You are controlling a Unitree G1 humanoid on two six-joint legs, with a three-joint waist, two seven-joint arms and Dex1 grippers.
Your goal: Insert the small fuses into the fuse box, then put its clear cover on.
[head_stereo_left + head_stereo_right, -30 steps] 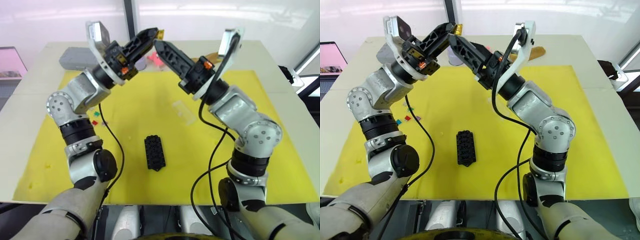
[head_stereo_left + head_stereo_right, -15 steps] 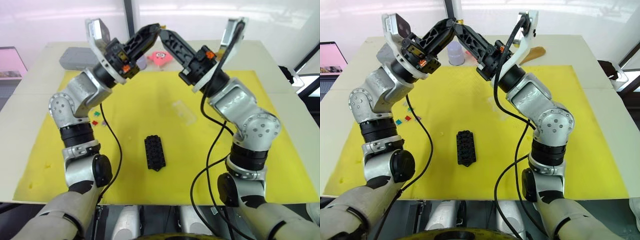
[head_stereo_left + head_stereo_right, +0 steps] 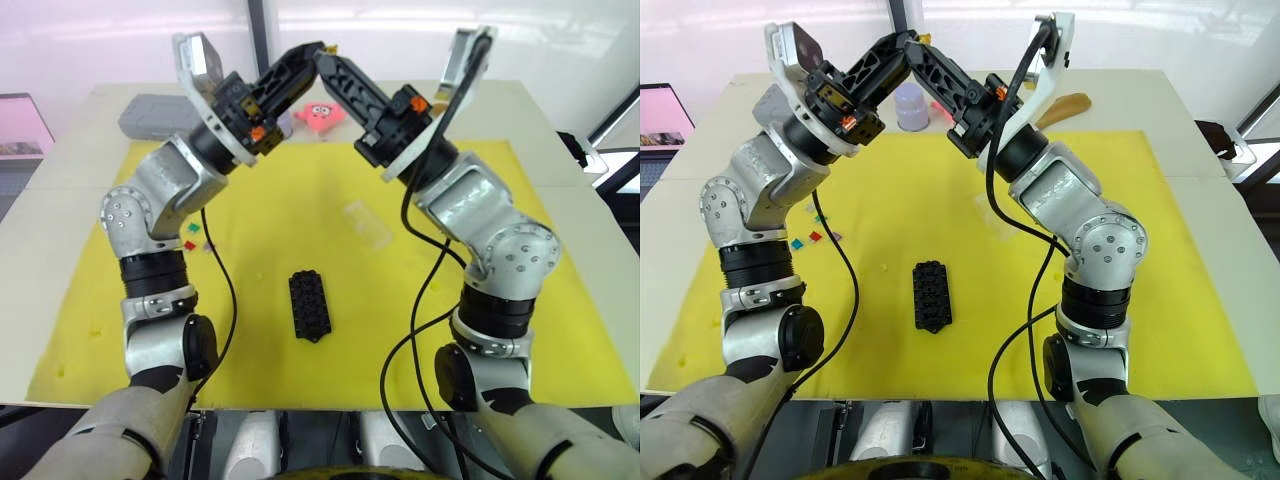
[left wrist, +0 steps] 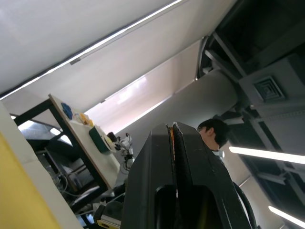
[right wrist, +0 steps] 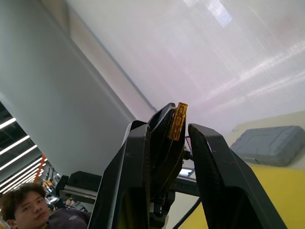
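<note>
Both arms are raised over the far part of the mat, fingertips meeting. My left gripper [image 3: 316, 50] is shut on a small orange fuse [image 5: 177, 121], which sticks out of its tip. My right gripper [image 5: 167, 129] is open, its two fingers on either side of that tip and the fuse. The black fuse box [image 3: 310, 305] lies on the yellow mat in front of me, slots up. The clear cover [image 3: 366, 224] lies flat on the mat beyond it to the right. More small fuses [image 3: 192, 236] lie loose on the mat under my left arm.
A grey case [image 3: 150, 115] sits at the table's far left. A pink toy [image 3: 320, 114], a lavender cup [image 3: 910, 104] and a wooden piece [image 3: 1066, 104] lie along the far edge. A person [image 5: 26, 210] is beyond the table.
Both grippers have risen. The right gripper has swung up from below the left one, and its open fingers now straddle the left gripper's tip and the orange fuse.
</note>
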